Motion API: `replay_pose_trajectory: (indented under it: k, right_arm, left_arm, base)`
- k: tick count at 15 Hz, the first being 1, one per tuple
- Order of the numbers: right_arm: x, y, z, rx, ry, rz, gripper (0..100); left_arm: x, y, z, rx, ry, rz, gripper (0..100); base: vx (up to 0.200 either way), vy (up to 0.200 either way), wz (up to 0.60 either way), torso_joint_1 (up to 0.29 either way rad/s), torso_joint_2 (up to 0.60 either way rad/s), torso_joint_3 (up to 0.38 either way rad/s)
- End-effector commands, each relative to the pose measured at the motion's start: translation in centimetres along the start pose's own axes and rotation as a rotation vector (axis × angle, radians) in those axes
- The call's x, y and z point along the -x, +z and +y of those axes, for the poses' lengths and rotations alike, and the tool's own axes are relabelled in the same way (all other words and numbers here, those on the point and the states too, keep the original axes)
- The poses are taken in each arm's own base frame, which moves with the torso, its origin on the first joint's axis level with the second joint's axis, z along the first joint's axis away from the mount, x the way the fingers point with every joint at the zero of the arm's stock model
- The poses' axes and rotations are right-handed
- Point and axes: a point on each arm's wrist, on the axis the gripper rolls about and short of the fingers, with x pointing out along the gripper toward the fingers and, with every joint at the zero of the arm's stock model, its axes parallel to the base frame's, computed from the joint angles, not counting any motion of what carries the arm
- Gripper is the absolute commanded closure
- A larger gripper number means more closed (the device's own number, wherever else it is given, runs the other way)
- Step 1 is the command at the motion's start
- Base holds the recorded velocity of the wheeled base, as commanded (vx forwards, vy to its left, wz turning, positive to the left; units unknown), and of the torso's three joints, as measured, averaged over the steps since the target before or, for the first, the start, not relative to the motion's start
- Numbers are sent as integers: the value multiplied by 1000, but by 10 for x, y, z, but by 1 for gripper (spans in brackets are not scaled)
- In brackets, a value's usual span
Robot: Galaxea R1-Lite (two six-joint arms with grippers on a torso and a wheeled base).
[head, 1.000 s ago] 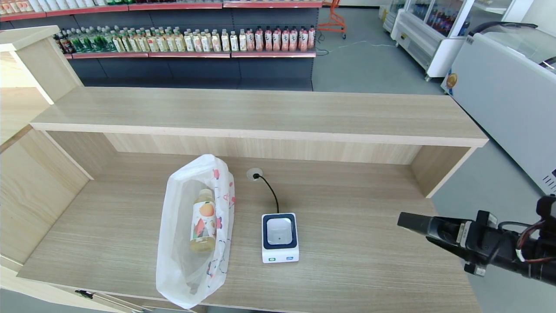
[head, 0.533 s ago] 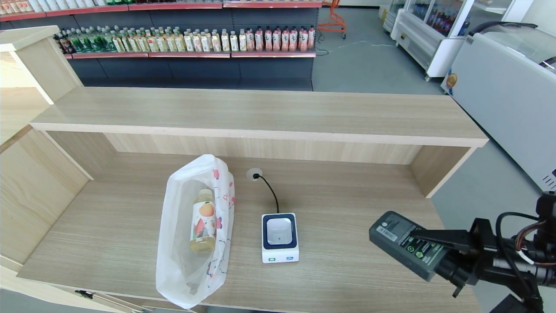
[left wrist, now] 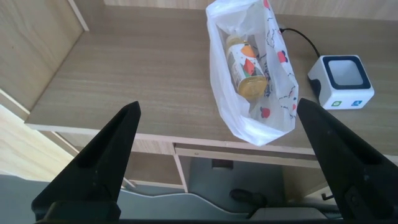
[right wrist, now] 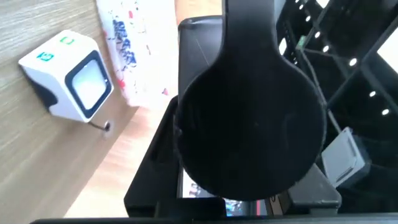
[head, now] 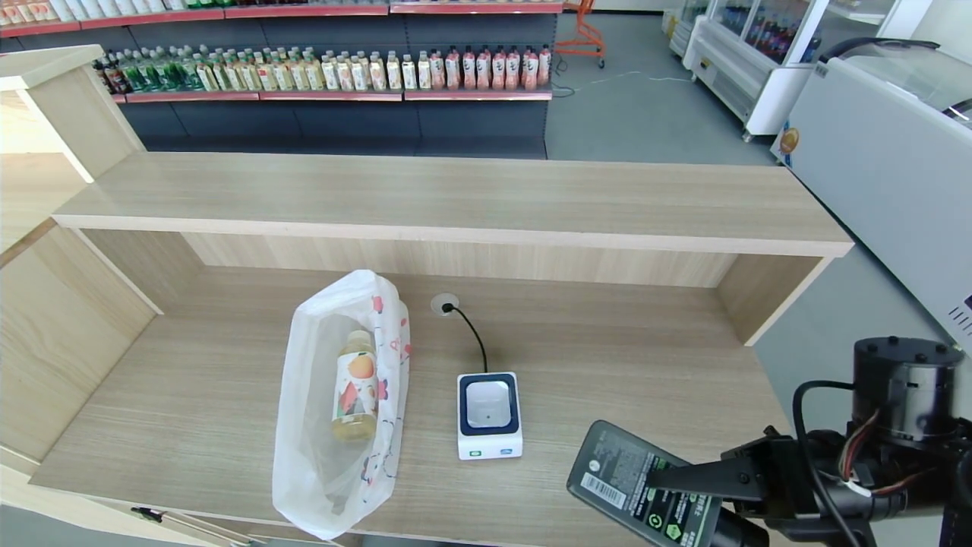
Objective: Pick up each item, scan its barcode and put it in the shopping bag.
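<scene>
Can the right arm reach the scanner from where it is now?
Probably yes: the right gripper, shut on the dark packet, hangs just right of the scanner, with only bare counter between.

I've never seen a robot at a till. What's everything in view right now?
Translucent white plastic shopping bag with red print: one, lying on the lower counter, left of the scanner.
Clear drink bottle with an orange-and-white label: one, lying inside the bag.
White box scanner with a dark blue top: one, mid-counter, black cable running back to a hole.
Flat dark grey packet with a white barcode label: one, held above the counter's right front.
Light wooden counter: one, raised ledge behind.
Shelved drink bottles: many, green, yellow, pink, in the room behind.
White freezers: at least two, far right.
Left gripper: black, open, above the counter's near edge.
Right gripper: black, shut on the packet.
</scene>
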Motion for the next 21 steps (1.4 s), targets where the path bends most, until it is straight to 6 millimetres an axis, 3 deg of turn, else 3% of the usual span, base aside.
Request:
replay_pose_trajectory:
  k: [1,5,10,14,17,21]
  right_arm:
    - [-19,0,1,7,-39,-61,100]
    - [-26,-4,9,8,-42,-68,100]
    - [-36,-24,5,99,-81,-38,100]
    - [-38,-25,8,99,-81,-41,100]
    - [-54,-35,9,120,-106,-59,100]
    - [-72,-33,20,91,-116,-106,100]
  left_arm:
    - [0,0,0,0,0,0,0]
    - [0,0,0,0,0,0,0]
    - [0,0,0,0,0,0,0]
    - [0,0,0,0,0,0,0]
    - [0,0,0,0,0,0,0]
    - [0,0,0,0,0,0,0]
  base:
    - [0,0,0,0,0,0]
    - [0,0,0,0,0,0]
    - [0,0,0,0,0,0]
    - [0,0,0,0,0,0]
    - [0,0,0,0,0,0]
    - [0,0,0,0,0,0]
